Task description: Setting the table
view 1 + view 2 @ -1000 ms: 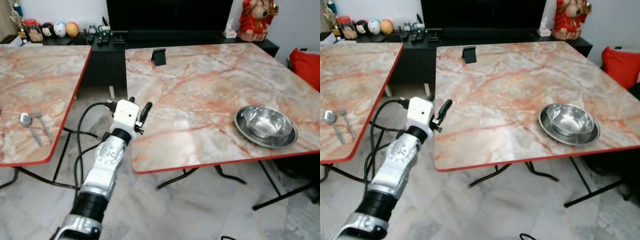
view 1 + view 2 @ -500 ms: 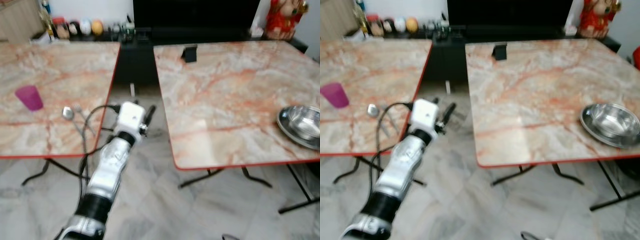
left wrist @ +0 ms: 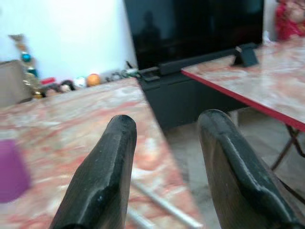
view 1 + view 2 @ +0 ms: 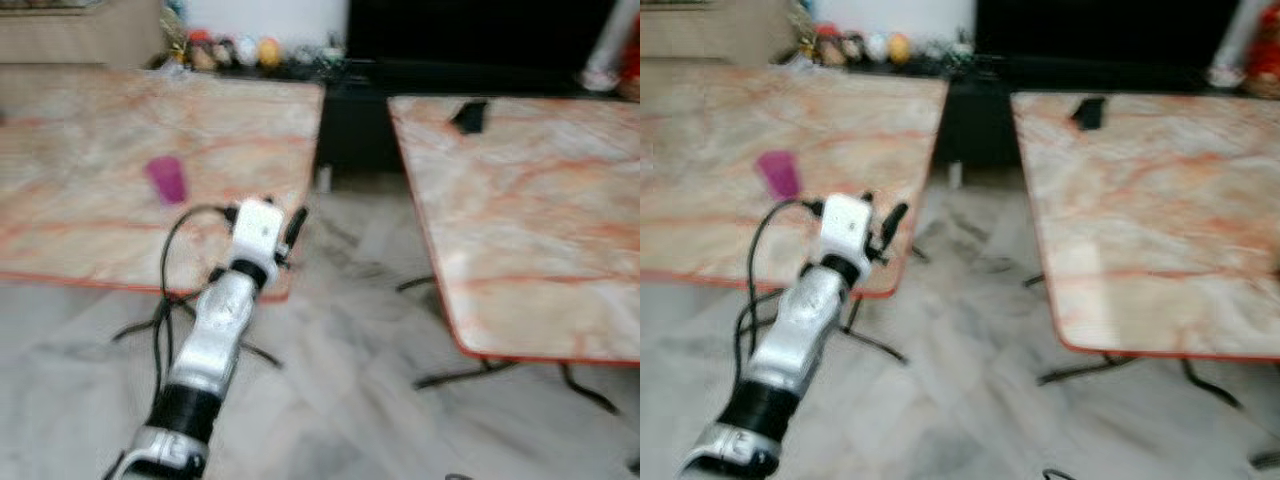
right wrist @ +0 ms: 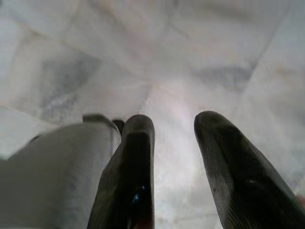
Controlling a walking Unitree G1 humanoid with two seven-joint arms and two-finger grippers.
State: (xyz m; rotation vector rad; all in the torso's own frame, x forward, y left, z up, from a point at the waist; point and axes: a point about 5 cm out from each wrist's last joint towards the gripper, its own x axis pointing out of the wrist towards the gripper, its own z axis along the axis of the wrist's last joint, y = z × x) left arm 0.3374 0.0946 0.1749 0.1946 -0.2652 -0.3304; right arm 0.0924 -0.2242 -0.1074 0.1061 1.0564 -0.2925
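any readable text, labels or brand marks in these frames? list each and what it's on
None readable. The purple cup and both marble-look tables carry no visible lettering. The small items on the dark cabinet are too blurred to tell. The left gripper has plain black fingers.

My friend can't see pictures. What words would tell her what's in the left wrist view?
The left gripper holds its two black fingers open with nothing between them, above the corner of a marble-patterned table. A purple cup stands on that table, blurred, and a second table with a red edge stands across a gap, with a dark TV cabinet behind.
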